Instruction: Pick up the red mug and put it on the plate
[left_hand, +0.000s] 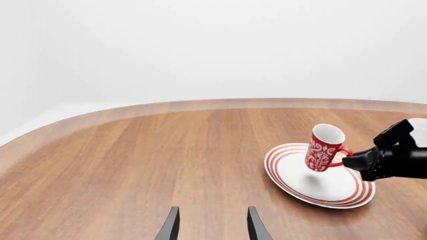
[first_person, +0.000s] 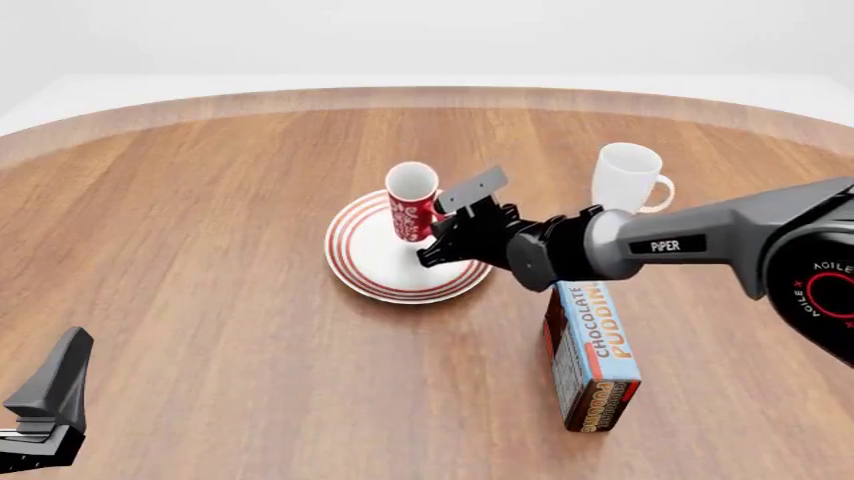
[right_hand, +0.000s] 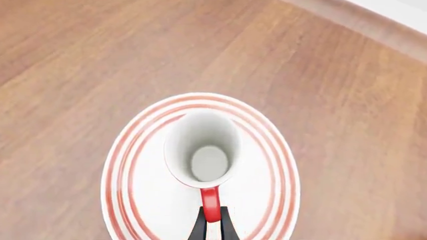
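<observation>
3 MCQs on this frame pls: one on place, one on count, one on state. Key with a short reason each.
1. The red mug hangs over: A the plate B the pudding box C bare table
2. Mugs in the front view: A one B two C three
3. The right end effector is: A open and apart from the mug B shut on the mug's handle C gripping the plate

Key: 1 A, its shadow lies on the plate. 2 B, red mug plus white mug. 3 B, fingers pinch the red handle.

White mug (first_person: 629, 177) upright — pudding box (first_person: 593, 356) nearer, on wooden table (first_person: 214, 250)
</observation>
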